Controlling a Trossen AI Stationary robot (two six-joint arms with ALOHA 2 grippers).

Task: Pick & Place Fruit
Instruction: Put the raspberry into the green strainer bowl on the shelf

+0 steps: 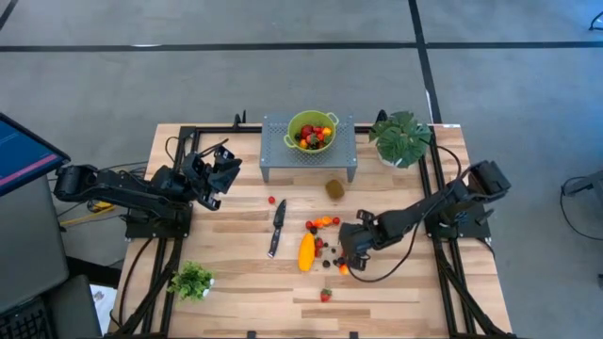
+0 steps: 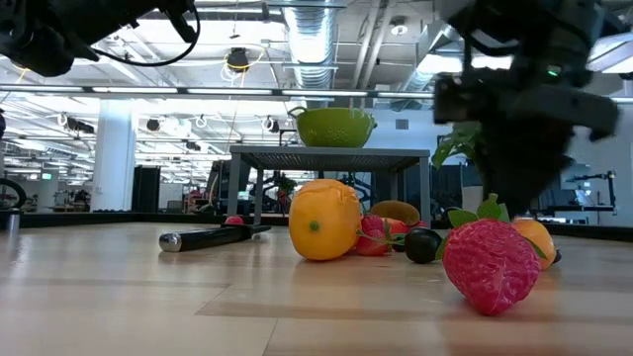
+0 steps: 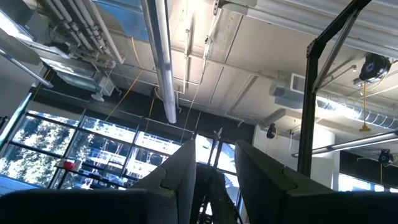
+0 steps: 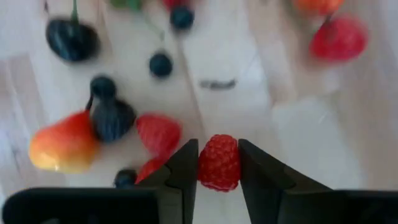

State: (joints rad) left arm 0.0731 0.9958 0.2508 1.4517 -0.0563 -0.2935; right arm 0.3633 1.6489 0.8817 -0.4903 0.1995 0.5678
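Our right hand (image 4: 218, 163) is pinching a red berry (image 4: 219, 162) low over the desk (image 1: 396, 282), spare fruit (image 4: 112, 118) just beyond its fingertips, while the left hand (image 1: 219, 169) waits open, pointed up so it's clear.

Two dark arms, near black, built of chunky jointed segments with rounded housings. Left arm (image 1: 122, 188) and right arm (image 1: 424, 212) alike in colour and shape, each seated on a black base block. Thin black cables looping from the bases. Right pincer (image 4: 218, 163): two flat, dark, wedge-shaped fingers (image 4: 184, 171) with angled inner edges. Left pincer (image 3: 214, 168): same dark, tapered fingers. Small green light on the right wrist housing (image 2: 550, 71).
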